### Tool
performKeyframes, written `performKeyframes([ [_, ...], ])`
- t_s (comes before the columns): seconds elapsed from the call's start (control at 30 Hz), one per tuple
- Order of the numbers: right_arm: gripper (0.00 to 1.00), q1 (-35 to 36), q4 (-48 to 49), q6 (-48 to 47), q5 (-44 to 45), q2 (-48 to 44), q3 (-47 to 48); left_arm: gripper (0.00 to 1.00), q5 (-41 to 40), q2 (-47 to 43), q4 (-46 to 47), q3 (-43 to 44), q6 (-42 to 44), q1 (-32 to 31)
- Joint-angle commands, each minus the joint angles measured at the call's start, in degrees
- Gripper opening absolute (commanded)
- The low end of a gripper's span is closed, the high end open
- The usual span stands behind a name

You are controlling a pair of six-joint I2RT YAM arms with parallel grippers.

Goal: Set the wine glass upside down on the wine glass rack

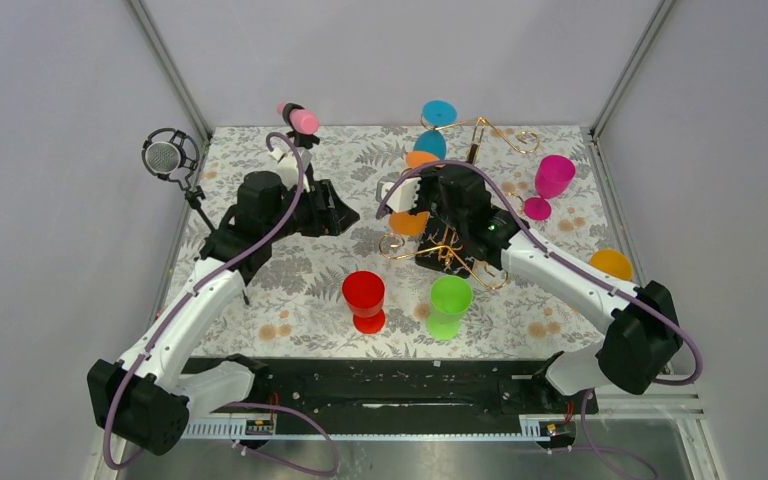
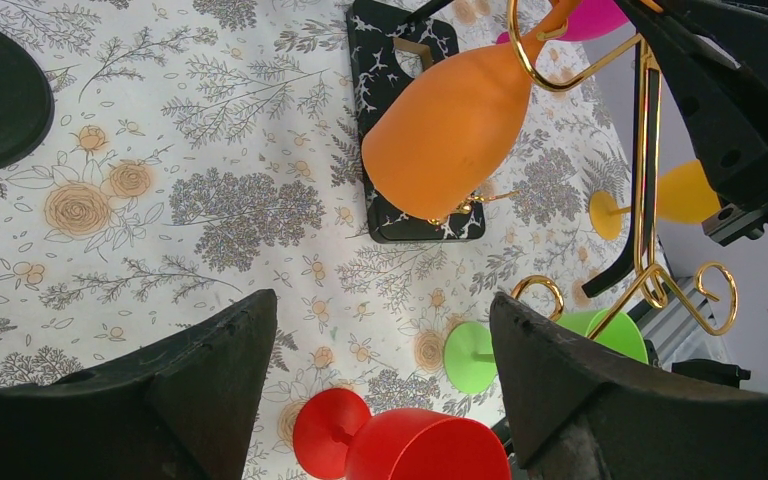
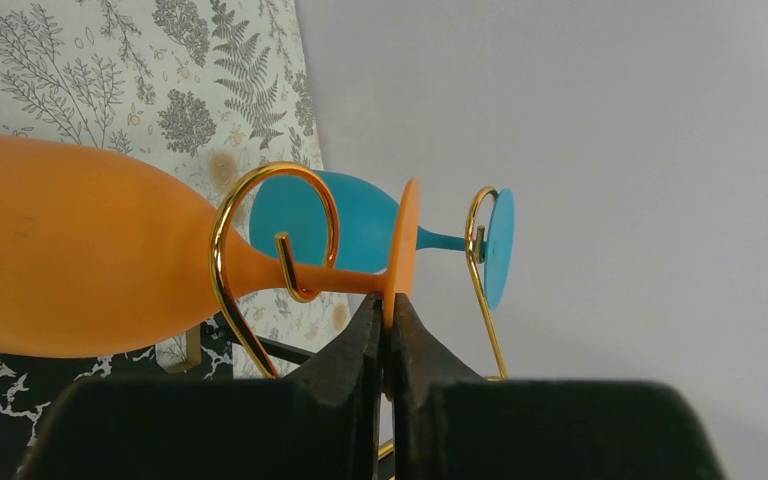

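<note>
A matte orange wine glass (image 3: 70, 260) is hooked by its stem in a curled gold wire loop of the rack (image 2: 646, 160), its flat foot pinched in the right gripper (image 3: 388, 310). The left gripper (image 2: 380, 305) is held wide open and empty above the floral surface (image 2: 160, 120).

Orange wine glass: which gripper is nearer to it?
Right. The right gripper pinches the orange wine glass by its foot; the left gripper hangs open beside it, not touching.

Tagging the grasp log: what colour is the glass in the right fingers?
Orange; the glass, foot pinched by the right fingers, shows best in right wrist view.
</note>
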Motion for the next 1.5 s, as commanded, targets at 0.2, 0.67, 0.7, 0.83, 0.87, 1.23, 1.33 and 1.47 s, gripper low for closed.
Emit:
performKeyframes([
  [0.2, 0.20, 0.47, 0.21, 1.67, 1.13, -2.88, -0.43, 0.78, 0.05, -1.61, 2.75, -0.37, -0.85, 0.28],
  [0.67, 0.42, 0.49, -3.03, 2.27, 0.17, -6.75, -2.05, 0.78, -0.34, -2.37, 2.66, -0.58, -1.24, 0.27],
  [0.7, 0.43, 0.50, -3.07, 2.39, 0.03, -7.25, -2.36, 0.78, -0.28, -2.38, 2.64, -0.59, -1.35, 0.32],
  [0.83, 0.46, 0.51, -3.88, 3.07, -0.48, -9.77, -3.59, 0.78, -0.33, -2.40, 2.52, -0.46, -1.60, 0.27],
  [0.87, 0.46, 0.50, -4.01, 3.44, -0.66, -10.42, -4.08, 0.78, -0.28, -2.43, 2.34, -0.43, -1.59, 0.27],
  [1.23, 0.47, 0.52, -2.98, 7.54, -2.43, -17.69, -8.66, 0.77, -5.59, -4.18, -6.12, 0.38, -3.70, 0.27],
  [1.33, 0.47, 0.52, -2.34, 10.93, -4.36, -20.09, -9.12, 0.77, -8.34, -3.70, -12.37, 2.03, -2.27, 0.19],
  [1.47, 0.47, 0.51, 1.60, 17.70, -5.20, -22.95, -10.18, 0.76, -8.21, -4.72, -17.45, 2.83, -1.90, 0.23],
])
